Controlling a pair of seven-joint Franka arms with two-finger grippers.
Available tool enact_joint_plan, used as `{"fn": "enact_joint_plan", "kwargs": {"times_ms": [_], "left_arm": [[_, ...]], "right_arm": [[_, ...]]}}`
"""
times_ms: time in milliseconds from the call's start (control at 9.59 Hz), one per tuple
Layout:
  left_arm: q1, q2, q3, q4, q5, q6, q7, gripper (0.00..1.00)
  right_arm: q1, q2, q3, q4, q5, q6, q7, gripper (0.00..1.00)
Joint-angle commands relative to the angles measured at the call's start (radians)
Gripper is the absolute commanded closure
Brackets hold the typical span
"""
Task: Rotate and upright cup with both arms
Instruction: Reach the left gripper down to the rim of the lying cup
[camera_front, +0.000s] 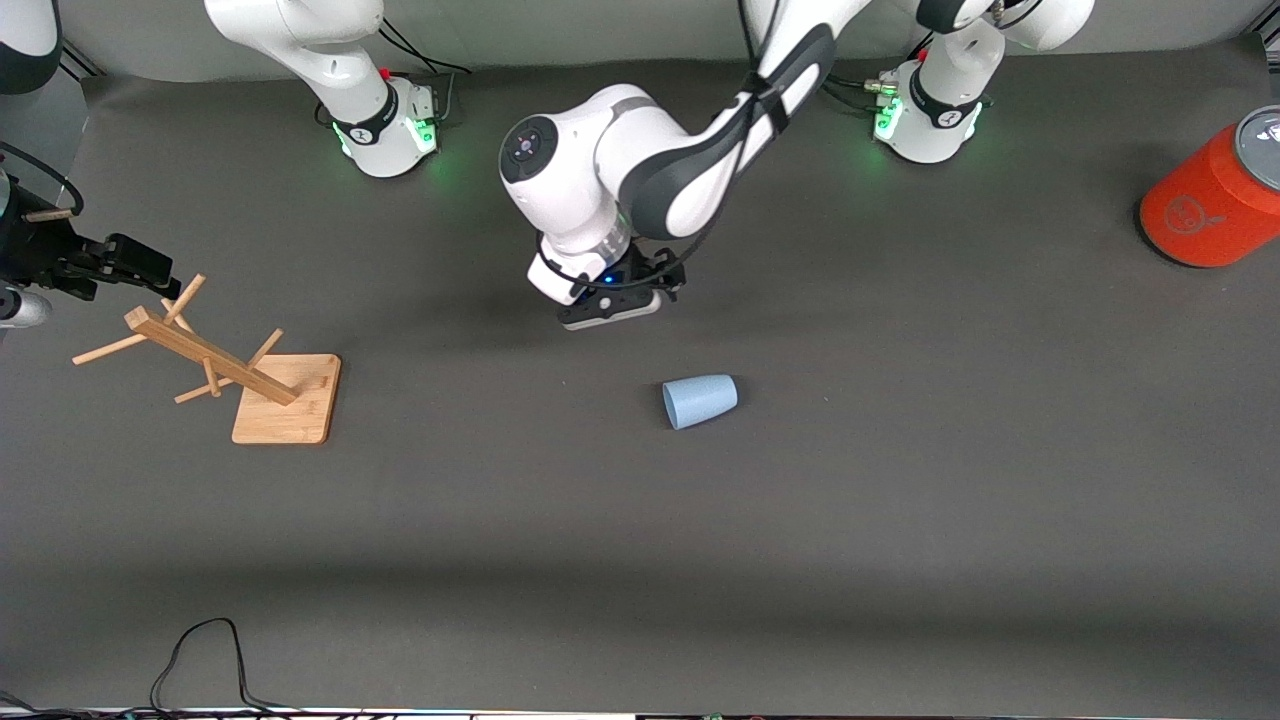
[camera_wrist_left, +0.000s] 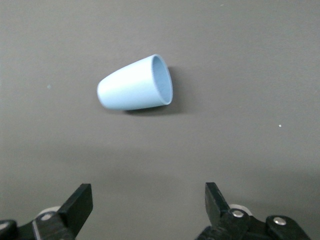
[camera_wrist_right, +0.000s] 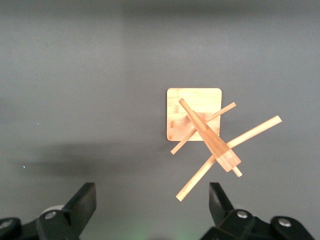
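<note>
- Bare table (camera_front: 900, 480) all around cup (camera_front: 700, 401); nothing touching it.
- Left gripper (camera_front: 612, 307) up over table near cup, fingers wide apart.
- Wooden rack (camera_front: 215, 365) well apart, toward right arm's end.
- Orange can (camera_front: 1215, 195) well apart, at left arm's end.

the left arm reaches from its base at one o'clock to mid-table, its end effector (camera_front: 612, 305) pointing down, fingers (camera_wrist_left: 75, 205) spread wide. the right end effector (camera_front: 125, 262) hangs at nine o'clock, likewise open.
</note>
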Motion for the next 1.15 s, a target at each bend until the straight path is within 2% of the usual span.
{"fn": "enact_joint_plan", "kwargs": {"times_ms": [0, 209, 521, 1043], "left_arm": [[-0.018, 0.126, 0.020, 0.013, 0.098, 0.122, 0.113, 0.00], [0.049, 0.156, 0.024, 0.016, 0.101, 0.212, 0.304, 0.00], [0.101, 0.150, 0.023, 0.065, 0.099, 0.119, 0.516, 0.01], [0.160, 0.173, 0.021, 0.108, 0.090, 0.127, 0.516, 0.02]], "right_arm": [[0.005, -0.023, -0.008, -0.020, 0.008, 0.005, -0.024, 0.00], [0.006, -0.021, -0.008, -0.022, 0.011, 0.013, -0.025, 0.00], [0.006, -0.005, -0.008, -0.014, 0.015, 0.017, -0.019, 0.00], [0.006, 0.002, -0.006, -0.002, 0.015, 0.016, -0.012, 0.00]]}}
